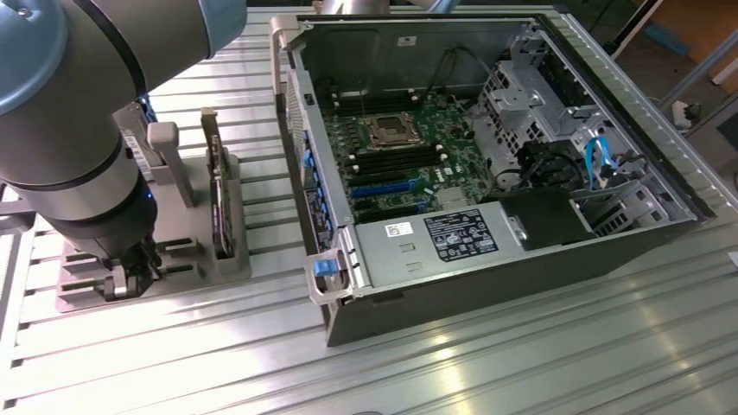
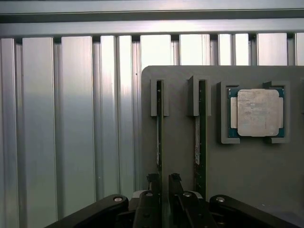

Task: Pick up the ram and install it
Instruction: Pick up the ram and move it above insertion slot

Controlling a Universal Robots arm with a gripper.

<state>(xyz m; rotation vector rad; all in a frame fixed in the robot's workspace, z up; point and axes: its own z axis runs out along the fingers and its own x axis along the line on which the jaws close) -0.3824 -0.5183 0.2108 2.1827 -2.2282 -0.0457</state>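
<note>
Straddling the ram [image 2: 159, 123] with my claw [image 2: 164, 184], I have one finger [image 2: 152, 183] on each side of the green stick. The fingers are spread only a little. A thin strip of gap shows along one side, so I am not pinching it.

The ram stands on edge in a slot of the grey holder [image 2: 180, 156], the slot nearest the holder's bare edge. A second stick [image 2: 202, 133] stands in the holder's next slot, parallel to the first. Past that one, a square processor [image 2: 259, 113] lies flat in the holder's bracketed recess. The holder rests on the ribbed aluminium table [image 2: 71, 123].

In the exterior view, my arm [image 1: 69, 138] stands over the end of the holder nearest that camera, and a dark expansion card [image 1: 219, 203] stands on edge on the holder too. The open computer case [image 1: 334, 316] lies just beside the holder, on the exterior view's right, its motherboard [image 1: 392, 156] exposed.
</note>
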